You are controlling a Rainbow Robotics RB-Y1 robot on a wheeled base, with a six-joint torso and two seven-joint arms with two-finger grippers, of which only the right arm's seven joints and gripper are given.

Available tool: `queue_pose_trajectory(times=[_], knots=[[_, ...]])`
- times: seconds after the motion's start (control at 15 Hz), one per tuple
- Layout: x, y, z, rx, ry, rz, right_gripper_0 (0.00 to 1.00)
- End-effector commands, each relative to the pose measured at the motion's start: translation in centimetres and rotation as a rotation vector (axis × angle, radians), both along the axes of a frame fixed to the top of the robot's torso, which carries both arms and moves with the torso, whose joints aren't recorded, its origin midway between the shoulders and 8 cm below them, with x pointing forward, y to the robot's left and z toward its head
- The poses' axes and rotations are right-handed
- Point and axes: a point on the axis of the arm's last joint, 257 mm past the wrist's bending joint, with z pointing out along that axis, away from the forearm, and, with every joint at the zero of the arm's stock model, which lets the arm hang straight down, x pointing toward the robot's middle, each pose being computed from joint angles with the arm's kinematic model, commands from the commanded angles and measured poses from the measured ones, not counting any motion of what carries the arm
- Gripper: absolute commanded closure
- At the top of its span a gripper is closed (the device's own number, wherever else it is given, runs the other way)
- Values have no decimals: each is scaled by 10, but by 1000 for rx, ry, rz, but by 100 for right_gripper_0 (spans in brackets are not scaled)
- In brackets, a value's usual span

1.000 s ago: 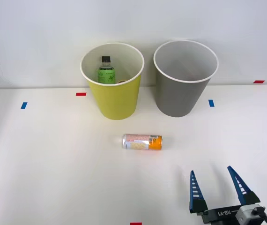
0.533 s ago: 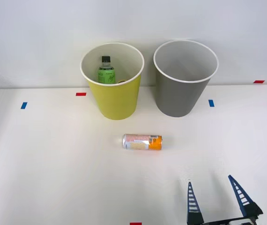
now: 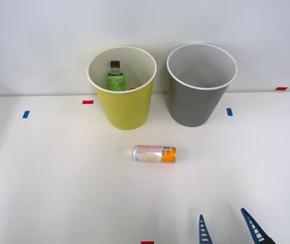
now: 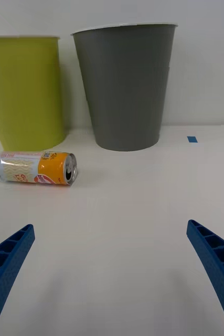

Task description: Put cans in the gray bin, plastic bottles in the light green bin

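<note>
Front view puts the slim pink-and-orange can (image 3: pixel 154 153) on its side at mid-frame on the white surface (image 3: pixel 58 178), below the yellow-green bin (image 3: pixel 123 104) and gray bin (image 3: pixel 196 101). The claw (image 3: pixel 227 229) sits lower right, spread and empty. Thin, smooth aluminium likely rolls and dents; grip across its round middle.

This looks like a robotics lab or test cell set up for trials. A plain white worktop (image 3: pixel 43 168) runs up to a bare white wall (image 3: pixel 43 40), with nothing homely or decorative about. Small red tape marks (image 3: pixel 88 102) and blue tape marks (image 3: pixel 26 114) are stuck on the worktop as position markers. Two matching wastebaskets, the light green bin (image 3: pixel 124 107) and the gray bin (image 3: pixel 196 104), stand side by side like staged props.
</note>
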Motion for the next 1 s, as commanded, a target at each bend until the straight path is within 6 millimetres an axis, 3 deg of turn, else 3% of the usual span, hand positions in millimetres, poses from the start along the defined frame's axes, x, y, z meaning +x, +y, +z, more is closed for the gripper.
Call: queue_pose_trajectory(times=[0.07, 1.0], knots=[[-7, -8, -4, 0, 19, -28, 0], [-7, -14, -3, -17, 13, -50, 0]])
